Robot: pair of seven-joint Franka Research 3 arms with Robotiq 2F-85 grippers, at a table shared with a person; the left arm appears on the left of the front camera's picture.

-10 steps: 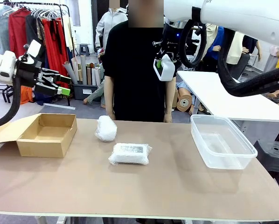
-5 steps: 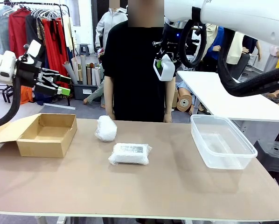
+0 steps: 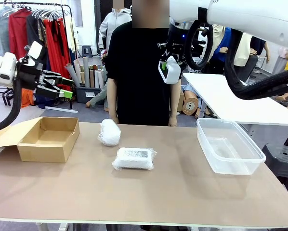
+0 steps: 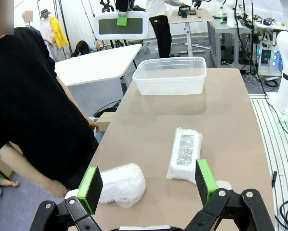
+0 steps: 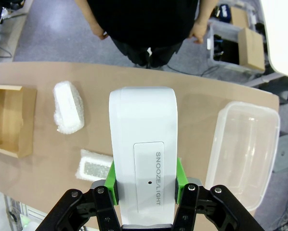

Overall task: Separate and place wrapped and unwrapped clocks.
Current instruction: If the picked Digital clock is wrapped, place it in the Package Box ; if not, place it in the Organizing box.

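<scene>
Your right end effector [image 5: 145, 180] clamps the bare clock [image 5: 143, 130]; your left end effector [image 4: 148, 185] gapes wide, empty.

Left end effector [image 4: 148, 185], jaws spread wide, hangs over a brown tabletop [image 4: 221, 120], its green pads [image 4: 91, 188] rising near 6 o'clock. At 7 o'clock, beyond one pad, lies a rounded bundle [image 4: 122, 184] in crinkly clear plastic. At 5 o'clock, apart from it, lies a flat wrapped bundle [image 4: 185, 154] with a speckled label. A clear plastic tub [image 4: 170, 77] stands at 12 o'clock. A person in black [image 4: 33, 106] stands at 9 o'clock. High at 11 o'clock, the right end effector [image 4: 121, 20] grips a bare white clock [image 4: 132, 26], dark face showing.
</scene>
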